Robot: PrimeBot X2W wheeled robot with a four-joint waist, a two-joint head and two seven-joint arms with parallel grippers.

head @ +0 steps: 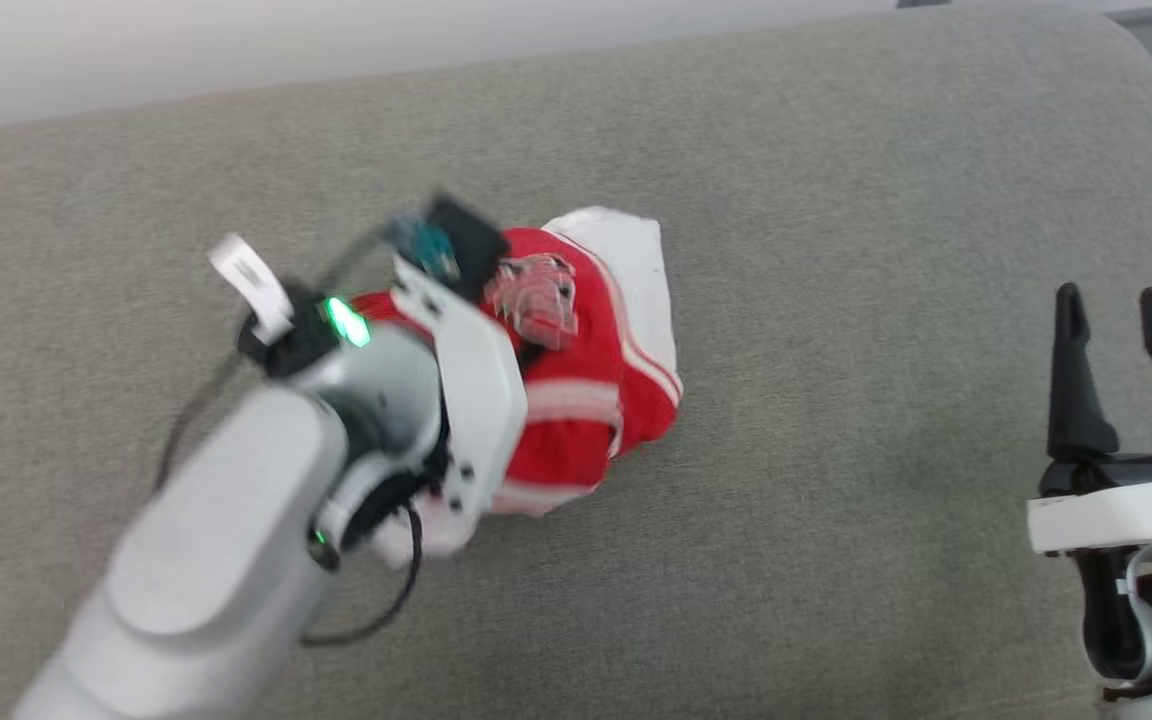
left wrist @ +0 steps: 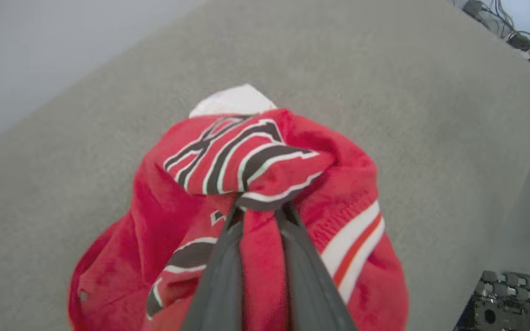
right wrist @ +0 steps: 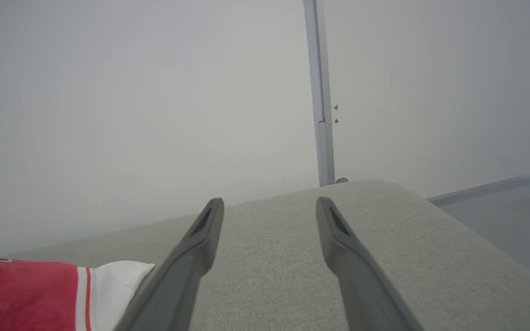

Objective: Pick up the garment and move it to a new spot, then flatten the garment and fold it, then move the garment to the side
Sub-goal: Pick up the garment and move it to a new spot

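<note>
Grey upholstered cushion is seen beneath a pale wall, and the red-and-white garment is bunched in a heap near its centre. A fold of lettered cloth is pinched by the left gripper, whose arm is extended from seven o'clock. At four o'clock, well apart from the heap, the right gripper is held with fingers spread.

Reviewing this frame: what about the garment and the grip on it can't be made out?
- Left wrist view: the garment bunches at the left gripper, so its lettering is unreadable; the bottom edge cuts its lower part.
- Head view: the left gripper's fingertips are hidden behind its own blurred wrist.
- Right wrist view: the left edge cuts off most of the garment.
- Whether the garment clears the grey cushion: cannot tell.
</note>
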